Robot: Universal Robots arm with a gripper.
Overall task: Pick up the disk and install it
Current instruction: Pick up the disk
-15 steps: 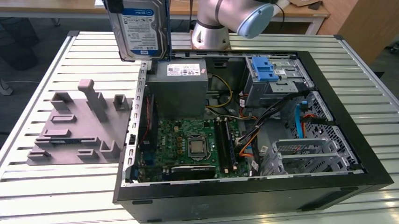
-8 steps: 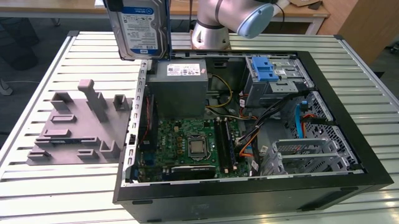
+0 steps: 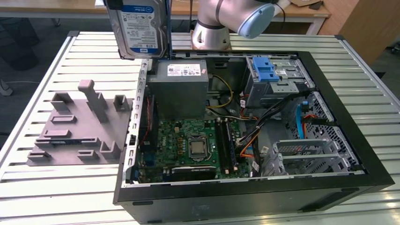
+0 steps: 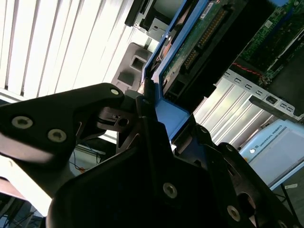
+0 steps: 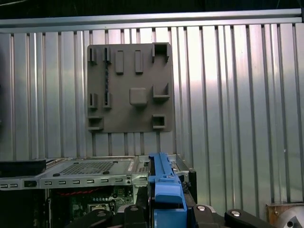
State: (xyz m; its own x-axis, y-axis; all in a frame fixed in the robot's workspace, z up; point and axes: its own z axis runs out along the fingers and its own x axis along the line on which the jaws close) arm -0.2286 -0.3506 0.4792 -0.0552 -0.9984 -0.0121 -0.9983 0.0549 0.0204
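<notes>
Across the slatted metal table (image 3: 56,192) lies the open computer case (image 3: 250,193) with its side panel off. The work seems to stand between its two halves: the pick-up looks done, the installing not yet begun. Inside the case sit the grey power supply (image 3: 181,89) at the far end, the green motherboard (image 3: 187,140) nearer the front with loose cables (image 3: 240,105) beside it, the blue-latched drive cage (image 3: 275,77) toward the exterior view's right, and a perforated silver cage (image 3: 312,152) that appears to hold nothing. Just beside the case, on the exterior view's left, the grey fixture plate (image 3: 75,131) has bare slots. The disk (image 3: 138,28) hangs upright in the air over the case's far corner, touching nothing below. In the second wrist view the gripper (image 4: 164,121) has its black fingers (image 4: 142,123) pinching the disk's blue carrier bracket (image 4: 173,116). Seating it would likely call for squaring the carrier to a cage opening while keeping clear of the cables.
</notes>
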